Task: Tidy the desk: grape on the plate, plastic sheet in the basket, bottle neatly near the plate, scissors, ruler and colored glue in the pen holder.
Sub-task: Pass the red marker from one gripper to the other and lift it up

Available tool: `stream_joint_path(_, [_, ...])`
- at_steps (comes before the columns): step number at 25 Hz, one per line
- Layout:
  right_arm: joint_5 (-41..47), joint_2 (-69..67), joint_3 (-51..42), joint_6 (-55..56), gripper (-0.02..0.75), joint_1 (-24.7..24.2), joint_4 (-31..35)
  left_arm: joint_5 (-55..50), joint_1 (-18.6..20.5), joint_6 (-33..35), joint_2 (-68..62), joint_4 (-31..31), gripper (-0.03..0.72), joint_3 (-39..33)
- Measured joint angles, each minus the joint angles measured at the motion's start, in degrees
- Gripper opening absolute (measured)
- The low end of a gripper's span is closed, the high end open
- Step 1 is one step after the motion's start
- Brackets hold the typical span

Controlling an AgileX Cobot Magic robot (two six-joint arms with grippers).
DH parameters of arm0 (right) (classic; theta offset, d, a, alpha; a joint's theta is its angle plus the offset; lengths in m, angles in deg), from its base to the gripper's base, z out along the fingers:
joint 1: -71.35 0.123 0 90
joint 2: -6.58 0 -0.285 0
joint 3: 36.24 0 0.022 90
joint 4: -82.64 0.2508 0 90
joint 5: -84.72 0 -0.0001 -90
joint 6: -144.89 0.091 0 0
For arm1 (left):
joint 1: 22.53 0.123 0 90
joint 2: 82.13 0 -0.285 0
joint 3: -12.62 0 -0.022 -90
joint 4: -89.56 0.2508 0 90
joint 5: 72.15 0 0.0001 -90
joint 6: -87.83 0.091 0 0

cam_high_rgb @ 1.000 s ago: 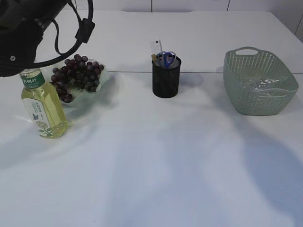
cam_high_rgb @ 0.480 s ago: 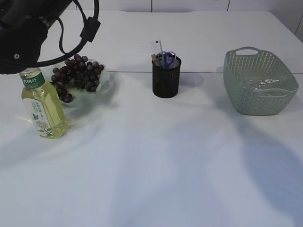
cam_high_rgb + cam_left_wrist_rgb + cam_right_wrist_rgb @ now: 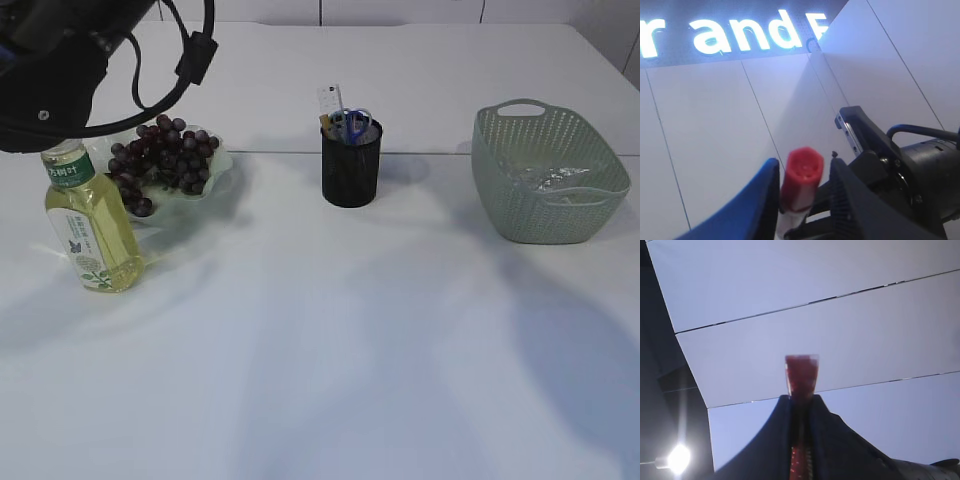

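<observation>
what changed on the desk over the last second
The left arm over the bottle shifted slightly up and right, its cable loop moving with it. The bottle, grapes on the plate, pen holder and basket stayed put.

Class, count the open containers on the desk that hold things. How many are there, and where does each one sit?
3. The plate with grapes sits at the back left, the black pen holder at the back centre, and the green basket at the right. None seems hidden.
</observation>
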Motion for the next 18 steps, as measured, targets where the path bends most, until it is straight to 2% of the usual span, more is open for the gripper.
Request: stream_joint_path(18, [0.19,0.00,0.00,0.00,0.041,0.00,0.00,0.00,0.00,0.00,0.00,-0.70,0.111,0.22])
